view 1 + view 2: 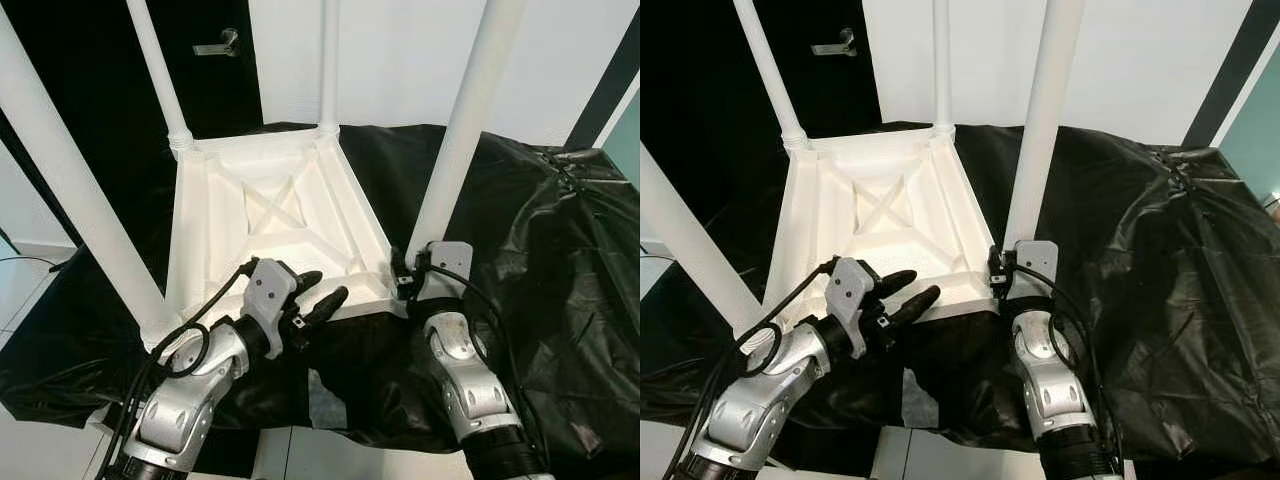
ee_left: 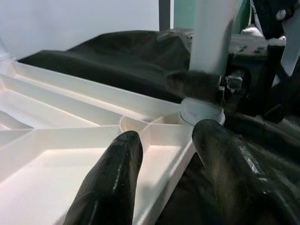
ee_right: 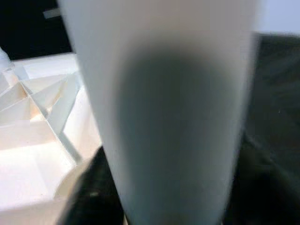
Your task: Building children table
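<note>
- Lying upside down on a black sheet (image 1: 520, 230), the white children table (image 1: 270, 215) shows its ribbed underside, and its four white legs stand upward in the left eye view. The left end effector (image 1: 318, 296) hovers over the near edge of the tabletop with its two black fingers apart, gripping nothing. The right end effector (image 1: 412, 270) sits at the base of the near right leg (image 1: 462, 120), at the table's near right corner.
- Seen from the right eye, the same layout holds: a dark door with a metal handle (image 1: 832, 45) stands behind the table, beside a white wall (image 1: 1120, 60).
- Looking along the left wrist, the two black fingers (image 2: 110, 183) are spread, one over the ribbed tray of the underside and one just outside its rim; beyond them the near right leg meets its socket with a dark finger pressed against it.
- Close up in the right wrist view, the white leg (image 3: 164, 108) is blurred, with a dark finger beside its base, so the right end effector is clamped on that leg.
</note>
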Motion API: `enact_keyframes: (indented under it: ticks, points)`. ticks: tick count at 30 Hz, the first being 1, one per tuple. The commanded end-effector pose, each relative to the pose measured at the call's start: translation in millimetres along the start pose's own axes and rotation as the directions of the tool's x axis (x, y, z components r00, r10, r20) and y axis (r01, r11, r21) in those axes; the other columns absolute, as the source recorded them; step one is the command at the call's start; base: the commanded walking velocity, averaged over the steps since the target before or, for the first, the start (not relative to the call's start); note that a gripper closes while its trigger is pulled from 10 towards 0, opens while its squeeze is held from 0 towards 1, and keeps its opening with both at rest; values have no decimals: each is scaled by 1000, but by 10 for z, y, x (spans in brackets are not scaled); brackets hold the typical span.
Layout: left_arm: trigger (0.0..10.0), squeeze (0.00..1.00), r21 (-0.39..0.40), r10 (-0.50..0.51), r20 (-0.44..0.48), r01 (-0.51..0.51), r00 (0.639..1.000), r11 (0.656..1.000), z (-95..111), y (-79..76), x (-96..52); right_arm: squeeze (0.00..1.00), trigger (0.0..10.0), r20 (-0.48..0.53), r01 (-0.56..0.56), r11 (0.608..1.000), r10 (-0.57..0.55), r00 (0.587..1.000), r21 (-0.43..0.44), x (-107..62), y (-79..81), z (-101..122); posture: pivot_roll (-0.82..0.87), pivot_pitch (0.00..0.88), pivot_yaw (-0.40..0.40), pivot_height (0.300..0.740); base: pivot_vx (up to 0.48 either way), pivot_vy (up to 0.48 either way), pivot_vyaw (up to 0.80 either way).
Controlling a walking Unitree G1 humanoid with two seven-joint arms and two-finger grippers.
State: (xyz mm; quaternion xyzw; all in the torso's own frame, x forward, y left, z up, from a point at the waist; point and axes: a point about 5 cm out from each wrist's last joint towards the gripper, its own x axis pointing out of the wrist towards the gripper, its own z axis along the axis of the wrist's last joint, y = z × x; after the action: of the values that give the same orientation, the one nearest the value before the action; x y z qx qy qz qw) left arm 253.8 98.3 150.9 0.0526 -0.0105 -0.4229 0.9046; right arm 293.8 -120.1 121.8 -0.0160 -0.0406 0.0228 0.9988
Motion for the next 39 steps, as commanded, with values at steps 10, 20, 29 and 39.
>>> enact_keyframes:
  ticks: [10,20,29,39]
  points:
    - [10000,0,24,-39,8,39,999,999,20,-54,11,1000,10000,44,-211,977,212,976,-40,-51,-227,93,53,0,-22,740,0,0,0]
    - [10000,0,29,-43,15,43,999,999,35,-41,37,0,10000,-4,-526,847,527,850,-78,143,-265,140,46,0,-15,740,0,0,0]
    - [10000,0,38,-30,22,29,999,999,50,-18,30,0,0,-64,-647,754,645,762,-111,245,-260,110,65,0,-28,740,0,0,0]
    - [10000,0,38,-28,23,27,999,999,31,-54,44,0,275,-85,-543,831,537,840,-117,245,-282,17,64,0,-34,740,0,0,0]
